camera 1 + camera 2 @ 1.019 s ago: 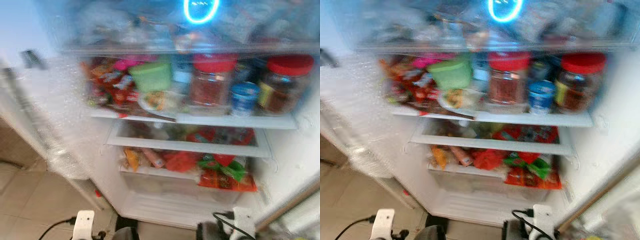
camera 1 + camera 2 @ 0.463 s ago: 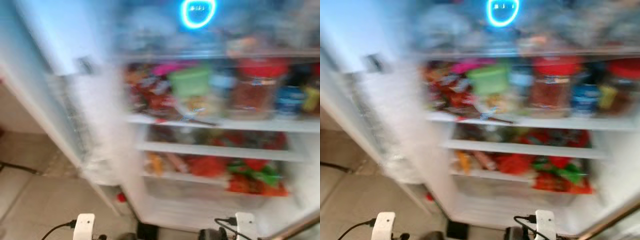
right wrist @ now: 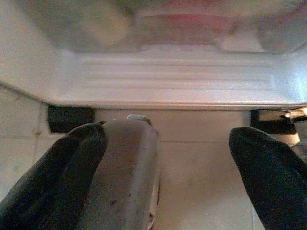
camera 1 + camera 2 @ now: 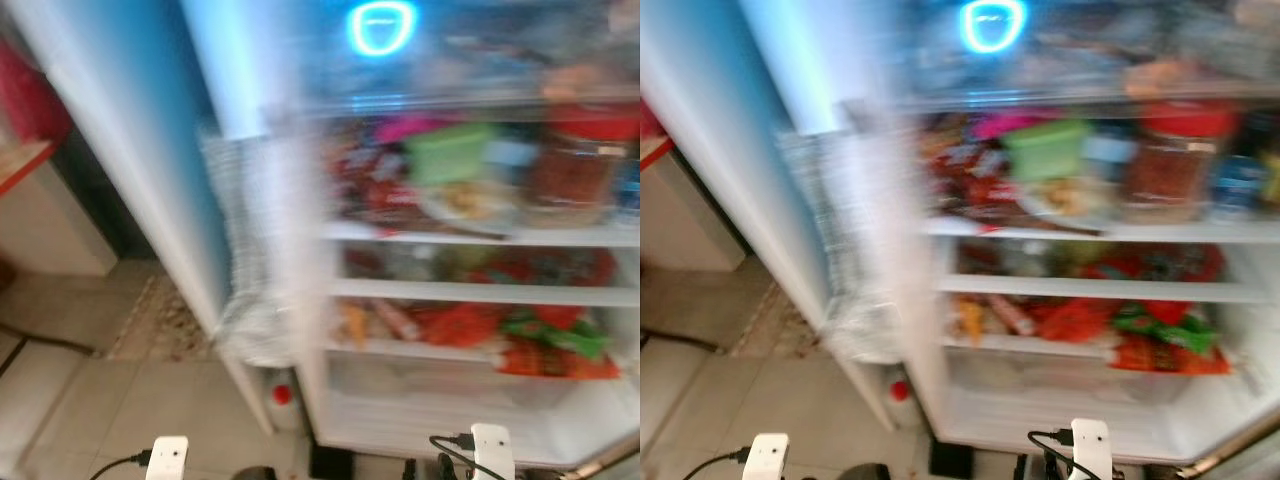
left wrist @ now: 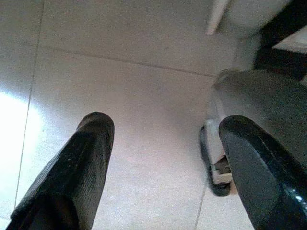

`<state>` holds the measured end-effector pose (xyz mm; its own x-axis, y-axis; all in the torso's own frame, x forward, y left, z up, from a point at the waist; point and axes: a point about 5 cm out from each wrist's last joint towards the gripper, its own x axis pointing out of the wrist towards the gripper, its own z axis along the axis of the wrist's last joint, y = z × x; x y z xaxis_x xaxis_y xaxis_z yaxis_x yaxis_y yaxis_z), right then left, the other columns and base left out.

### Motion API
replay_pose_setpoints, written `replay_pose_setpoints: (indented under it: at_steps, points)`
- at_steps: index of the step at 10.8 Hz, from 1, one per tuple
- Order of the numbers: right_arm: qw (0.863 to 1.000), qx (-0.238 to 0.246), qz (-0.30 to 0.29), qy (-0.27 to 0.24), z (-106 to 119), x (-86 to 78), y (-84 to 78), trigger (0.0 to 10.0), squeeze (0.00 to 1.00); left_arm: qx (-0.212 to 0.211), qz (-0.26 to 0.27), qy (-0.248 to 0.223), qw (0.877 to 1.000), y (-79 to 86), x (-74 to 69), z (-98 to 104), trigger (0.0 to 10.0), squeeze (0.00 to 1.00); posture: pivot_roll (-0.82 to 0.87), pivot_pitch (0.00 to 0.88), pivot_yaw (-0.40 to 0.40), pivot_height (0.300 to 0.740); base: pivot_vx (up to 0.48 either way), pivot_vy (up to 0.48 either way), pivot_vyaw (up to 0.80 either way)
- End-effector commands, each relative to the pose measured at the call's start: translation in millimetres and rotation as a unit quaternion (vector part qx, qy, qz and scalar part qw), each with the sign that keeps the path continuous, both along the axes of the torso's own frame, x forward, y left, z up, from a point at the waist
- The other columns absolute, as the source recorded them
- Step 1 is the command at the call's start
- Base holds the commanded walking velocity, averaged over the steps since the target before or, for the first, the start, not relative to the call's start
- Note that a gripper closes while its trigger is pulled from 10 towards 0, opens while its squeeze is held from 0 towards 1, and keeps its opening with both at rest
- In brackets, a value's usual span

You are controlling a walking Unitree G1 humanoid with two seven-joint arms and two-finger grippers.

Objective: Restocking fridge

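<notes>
The fridge (image 4: 470, 292) stands open before me, blurred by motion. Its shelves are packed: a green tub (image 4: 450, 150), a red-lidded jar (image 4: 575, 165) and red and green packets (image 4: 540, 340) lower down. A blue ring light (image 4: 380, 27) glows at the top. My left gripper (image 5: 165, 127) hangs open over pale floor tiles, holding nothing. My right gripper (image 3: 168, 143) is open too, low in front of the fridge's white bottom edge (image 3: 172, 81), with a grey part of my own body (image 3: 127, 172) beside one finger.
The fridge door (image 4: 130, 150) stands open at the left. A small bottle with a red cap (image 4: 283, 398) sits on the floor by the fridge's lower left corner. Tiled floor (image 4: 90, 390) spreads to the left, with a black cable (image 4: 40, 340) across it.
The camera has swung left: the fridge shelves sit further right in the picture, and the door, floor and a cabinet at the left have come into view. The picture is more blurred.
</notes>
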<state>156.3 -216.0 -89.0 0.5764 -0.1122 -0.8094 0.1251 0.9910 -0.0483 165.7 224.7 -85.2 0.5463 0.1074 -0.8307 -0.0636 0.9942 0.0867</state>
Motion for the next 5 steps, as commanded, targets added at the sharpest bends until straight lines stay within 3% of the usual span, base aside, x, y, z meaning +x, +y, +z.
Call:
replay_pose_setpoints:
  at_steps: [1,3,5]
  points:
    - [0.998,0.016,0.001,0.06,-13.5,-27.7,10.2,10.0,0.0,0.011,-0.001,0.011,1.0,8.0,-3.9,-0.1,10.0,0.0,-0.16,0.0,0.103,0.62,0.0,0.356,0.0]
    - [0.998,0.027,-0.014,0.057,-13.2,-27.0,9.6,10.0,0.0,0.007,-0.001,0.015,1.0,6.3,-6.6,-1.6,10.0,0.0,-0.16,0.0,0.101,0.63,0.0,0.322,0.0]
    - [0.998,0.022,-0.014,0.055,-12.8,-26.6,8.9,10.0,0.0,0.008,-0.007,0.014,1.0,5.8,-5.7,-1.3,10.0,0.0,-0.16,0.0,0.099,0.66,0.0,0.0,0.0]
